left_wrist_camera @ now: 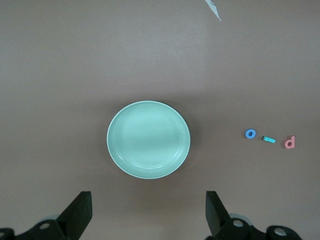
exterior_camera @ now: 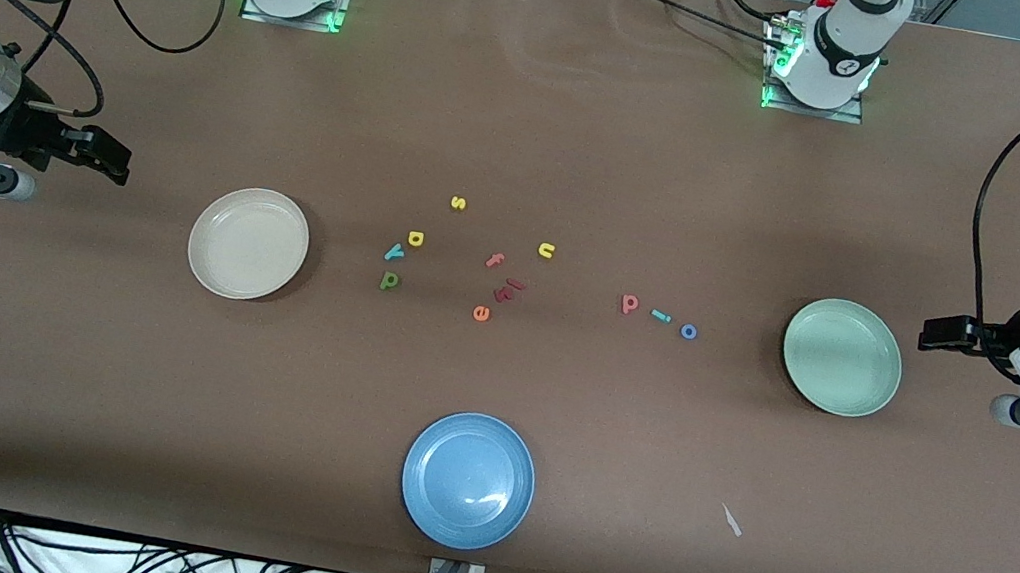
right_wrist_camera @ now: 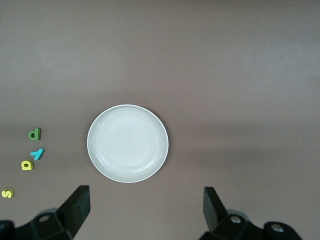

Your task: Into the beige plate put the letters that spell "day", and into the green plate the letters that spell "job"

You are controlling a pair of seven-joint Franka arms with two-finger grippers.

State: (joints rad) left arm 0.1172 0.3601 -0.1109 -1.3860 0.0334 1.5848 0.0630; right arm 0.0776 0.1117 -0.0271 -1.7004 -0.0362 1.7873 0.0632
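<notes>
Brown bench carries everything. Toward my right arm's end, my right tool (exterior_camera: 110,156) hangs wide and empty beside the beige plate (exterior_camera: 249,242). Green "d" (exterior_camera: 389,281), cyan "y" (exterior_camera: 394,252) and yellow "a" (exterior_camera: 416,238) cluster next, then pinkish "b" (exterior_camera: 630,303), teal "j" (exterior_camera: 660,316), blue "o" (exterior_camera: 688,330), the green plate (exterior_camera: 842,356), and my left tool (exterior_camera: 938,333), also wide, empty

We see a matt brown sheet covering the bench (exterior_camera: 593,137). The blue plate (exterior_camera: 468,479) looks glossy, the green plate (exterior_camera: 842,357) smooth.
</notes>
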